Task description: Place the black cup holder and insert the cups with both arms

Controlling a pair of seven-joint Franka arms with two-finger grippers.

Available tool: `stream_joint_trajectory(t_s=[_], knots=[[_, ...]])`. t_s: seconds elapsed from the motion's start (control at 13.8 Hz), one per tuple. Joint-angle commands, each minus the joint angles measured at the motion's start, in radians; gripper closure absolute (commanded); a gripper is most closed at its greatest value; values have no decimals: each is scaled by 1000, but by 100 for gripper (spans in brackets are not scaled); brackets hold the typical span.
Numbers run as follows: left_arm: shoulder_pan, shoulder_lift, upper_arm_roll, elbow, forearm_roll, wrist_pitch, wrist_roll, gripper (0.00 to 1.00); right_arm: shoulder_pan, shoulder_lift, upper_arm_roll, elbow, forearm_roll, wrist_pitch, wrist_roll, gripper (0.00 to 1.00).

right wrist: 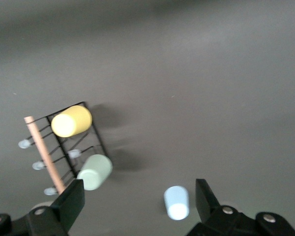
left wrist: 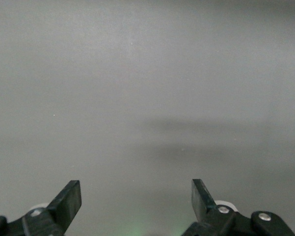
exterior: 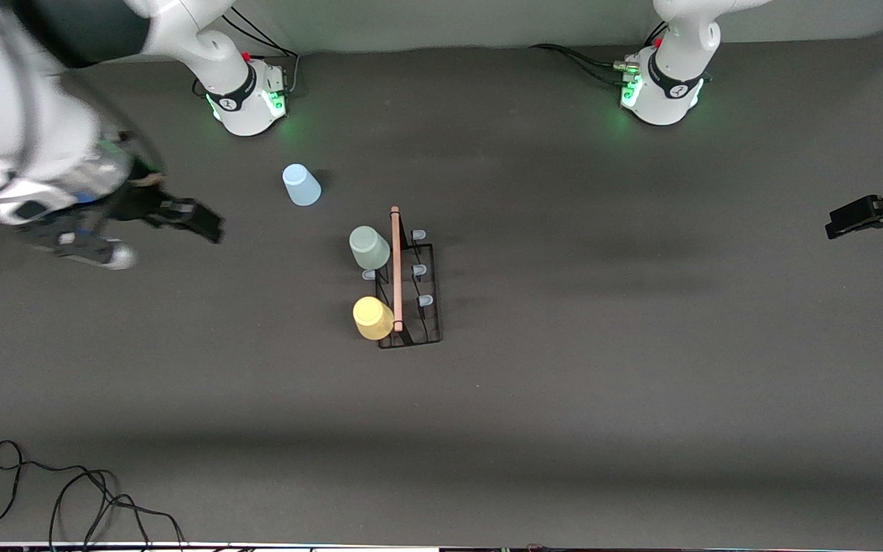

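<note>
The black cup holder (exterior: 409, 280) stands mid-table, well clear of every edge; the pale green cup (exterior: 369, 247) and yellow cup (exterior: 372, 317) sit on pegs on its side facing the right arm's end. The light blue cup (exterior: 301, 185) stands loose, toward the base-side edge.

The right gripper (exterior: 185, 217) hovers near the right arm's end, jaws wide, empty. The left gripper (left wrist: 136, 199), at the opposite edge, waits, likewise empty.

Risk: an off-centre approach could topple the light blue cup, or nudging the rack could dislodge seated cups.

The black cup holder (exterior: 409, 284) stands mid-counter (exterior: 641, 399), with the pale green cup (exterior: 369, 247) and yellow cup (exterior: 373, 317) on its pegs toward the right arm's end. The light blue cup (exterior: 301, 185) stands apart, nearer the bases. A loose cable (exterior: 66, 491) clutters the front corner at the right arm's end. Open counter surrounds the rack elsewhere.
</note>
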Motion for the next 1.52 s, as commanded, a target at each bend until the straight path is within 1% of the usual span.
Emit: stream_joint_trajectory(t_s=[0.0,0.14,0.36,0.43,0.65,0.79,1.08,1.23,1.44], knots=[[2,-6,-5,0,-1,-4,17,0,-206,-67,150,-74,-52,15,-167,0],[4,-6,-5,0,-1,-3,17,0,-381,-78,261,-85,-61,18,-277,0],[2,-6,-5,0,-1,-3,17,0,-537,-81,333,-97,-64,26,-384,0],[2,-6,-5,0,-1,-3,17,0,-555,-84,349,-102,-66,26,-397,0],[4,-6,-5,0,-1,-1,17,0,-552,-101,344,-126,-67,32,-398,0],[5,-6,-5,0,-2,-4,17,0,-546,-130,341,-169,-67,75,-395,0],[5,-6,-5,0,-2,-1,17,0,-544,-118,341,-126,-90,58,-391,0],[7,-6,-5,0,-2,-1,19,0,-546,-117,343,-123,-90,14,-394,0],[10,-6,-3,0,-2,-1,19,0,-544,-116,346,-125,-95,9,-395,0]])
